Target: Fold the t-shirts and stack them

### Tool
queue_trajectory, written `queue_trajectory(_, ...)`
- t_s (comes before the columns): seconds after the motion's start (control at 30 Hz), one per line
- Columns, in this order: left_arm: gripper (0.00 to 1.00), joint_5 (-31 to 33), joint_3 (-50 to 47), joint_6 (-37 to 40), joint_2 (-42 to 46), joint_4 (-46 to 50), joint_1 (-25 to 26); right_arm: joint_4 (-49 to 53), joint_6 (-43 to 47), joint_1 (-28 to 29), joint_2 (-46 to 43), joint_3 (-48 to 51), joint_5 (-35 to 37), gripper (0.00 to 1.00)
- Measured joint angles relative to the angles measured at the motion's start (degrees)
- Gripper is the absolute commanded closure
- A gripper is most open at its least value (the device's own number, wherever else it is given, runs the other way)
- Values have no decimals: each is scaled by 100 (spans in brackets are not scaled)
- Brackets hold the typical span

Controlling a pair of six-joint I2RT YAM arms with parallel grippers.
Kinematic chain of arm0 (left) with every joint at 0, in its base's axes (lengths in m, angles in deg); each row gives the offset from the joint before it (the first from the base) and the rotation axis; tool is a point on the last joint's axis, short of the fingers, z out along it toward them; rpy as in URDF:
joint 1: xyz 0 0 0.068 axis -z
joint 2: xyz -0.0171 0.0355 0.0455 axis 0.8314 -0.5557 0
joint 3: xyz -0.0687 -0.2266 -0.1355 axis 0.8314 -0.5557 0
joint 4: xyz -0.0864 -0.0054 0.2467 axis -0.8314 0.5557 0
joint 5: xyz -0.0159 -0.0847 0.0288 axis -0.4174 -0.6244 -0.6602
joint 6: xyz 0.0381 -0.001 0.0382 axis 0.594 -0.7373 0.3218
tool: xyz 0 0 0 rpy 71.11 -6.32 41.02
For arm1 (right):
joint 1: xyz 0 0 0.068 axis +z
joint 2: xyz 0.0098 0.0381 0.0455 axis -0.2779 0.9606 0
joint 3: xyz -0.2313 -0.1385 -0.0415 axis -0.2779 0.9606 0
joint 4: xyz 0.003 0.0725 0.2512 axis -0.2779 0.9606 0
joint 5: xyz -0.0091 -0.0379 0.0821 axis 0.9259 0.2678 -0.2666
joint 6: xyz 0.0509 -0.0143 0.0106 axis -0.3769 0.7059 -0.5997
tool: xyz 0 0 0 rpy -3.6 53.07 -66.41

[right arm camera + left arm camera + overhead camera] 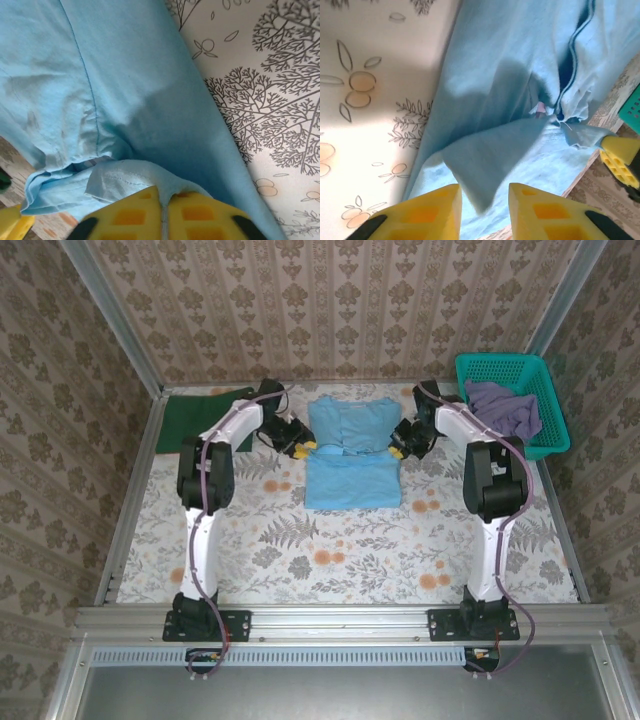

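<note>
A light blue t-shirt (350,452) lies partly folded in the middle of the table, lower half doubled over. My left gripper (301,446) is at its left edge. In the left wrist view the left gripper (485,192) is open, and a loose blurred flap of the blue shirt (485,170) hangs just ahead of the gap. My right gripper (398,449) is at the shirt's right edge. In the right wrist view the right gripper (164,194) is shut on a fold of the blue cloth (125,180). A dark green t-shirt (198,418) lies flat at the back left. A dull purple t-shirt (505,406) is heaped in the basket.
A teal mesh basket (545,430) stands at the back right corner. The table has a floral cloth (340,550) and metal rails along its sides. Patterned walls close in the back and both sides. The right gripper's yellow finger (620,157) appears across the shirt in the left wrist view.
</note>
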Motion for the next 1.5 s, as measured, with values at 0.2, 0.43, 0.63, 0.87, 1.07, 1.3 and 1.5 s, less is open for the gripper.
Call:
queue_trajectory(0.2,50,166,127,-223,33,-186,-101,227,127,-192,42,-422,15,50)
queue_trajectory(0.43,55,511,-1095,-22,1233,-293,118,-426,229,-201,-1624,1537,-177,57)
queue_trajectory(0.63,69,374,-2310,216,2159,-636,1056,-1443,-13,627,-3185,3414,-522,71)
queue_trajectory(0.87,72,393,-2562,455,1443,-868,1556,-2076,-155,879,-2643,4030,-422,78)
queue_trajectory(1.07,74,745,-2623,984,1139,-831,1502,-2295,-39,868,-2129,4172,-197,79)
queue_trajectory(1.3,74,914,-3556,1510,1716,-1213,1545,-2465,-2,879,-2376,4588,-232,79)
queue_trajectory(1.5,71,892,-4599,1775,2426,-1296,1766,-2404,0,1097,-3084,5381,-348,78)
